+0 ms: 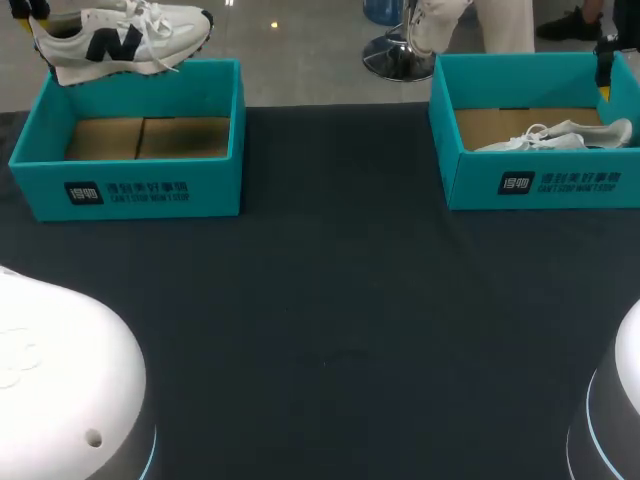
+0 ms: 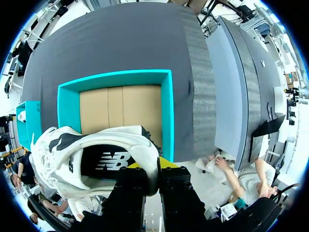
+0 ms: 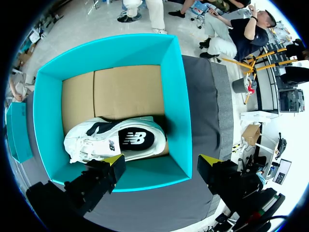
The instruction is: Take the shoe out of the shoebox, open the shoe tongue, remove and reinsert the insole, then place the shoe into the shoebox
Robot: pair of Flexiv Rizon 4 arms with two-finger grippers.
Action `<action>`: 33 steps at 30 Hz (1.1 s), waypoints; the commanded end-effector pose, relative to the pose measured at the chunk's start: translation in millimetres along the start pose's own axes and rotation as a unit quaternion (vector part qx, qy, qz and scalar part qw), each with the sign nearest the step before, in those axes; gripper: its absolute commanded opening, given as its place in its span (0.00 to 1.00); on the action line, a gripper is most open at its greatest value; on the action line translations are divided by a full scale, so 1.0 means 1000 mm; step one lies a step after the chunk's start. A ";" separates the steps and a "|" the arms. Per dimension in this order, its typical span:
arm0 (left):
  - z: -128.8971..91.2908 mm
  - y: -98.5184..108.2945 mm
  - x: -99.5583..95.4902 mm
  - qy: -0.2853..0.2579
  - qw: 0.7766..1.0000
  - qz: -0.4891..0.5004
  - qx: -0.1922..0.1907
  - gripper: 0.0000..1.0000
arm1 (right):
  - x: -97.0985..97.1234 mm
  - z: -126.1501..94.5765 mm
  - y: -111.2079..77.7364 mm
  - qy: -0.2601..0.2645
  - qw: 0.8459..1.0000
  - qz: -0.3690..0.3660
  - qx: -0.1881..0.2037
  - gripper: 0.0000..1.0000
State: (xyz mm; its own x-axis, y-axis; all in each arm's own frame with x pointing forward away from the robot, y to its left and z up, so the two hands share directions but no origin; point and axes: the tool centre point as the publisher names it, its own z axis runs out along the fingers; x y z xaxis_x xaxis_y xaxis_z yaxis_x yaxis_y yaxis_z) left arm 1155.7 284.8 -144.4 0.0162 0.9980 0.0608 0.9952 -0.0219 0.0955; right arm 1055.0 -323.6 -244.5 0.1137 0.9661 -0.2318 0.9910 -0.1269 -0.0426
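one white shoe (image 1: 120, 40) with a dark letter logo on its side is up in the air over the far rim of the left teal shoebox (image 1: 130, 190), sole down, toe toward the table's middle, its heel pinched in the left gripper (image 2: 150, 164). that box is open and shows its brown cardboard floor. the other white shoe (image 1: 555, 137) lies in the right teal shoebox (image 1: 545, 185) along the near wall, its dark insole showing.

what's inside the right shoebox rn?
One white shoe lying on the cardboard floor of the right shoebox. The floor beneath the shoe is covered. The right end effector is open above it, not touching.
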 end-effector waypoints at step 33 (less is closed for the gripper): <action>-0.039 -0.044 -0.055 0.003 0.999 0.033 -0.023 0.00 | 0.000 0.000 0.002 0.000 1.000 0.000 0.002 1.00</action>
State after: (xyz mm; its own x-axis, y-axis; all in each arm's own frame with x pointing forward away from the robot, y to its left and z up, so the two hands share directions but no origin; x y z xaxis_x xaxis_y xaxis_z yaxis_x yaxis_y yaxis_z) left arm 1137.6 247.1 -116.1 0.0775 0.9962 0.0396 0.9928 -0.0807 0.0880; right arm 1055.0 -323.5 -244.6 0.1135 0.9661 -0.2318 0.9910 -0.1267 -0.0427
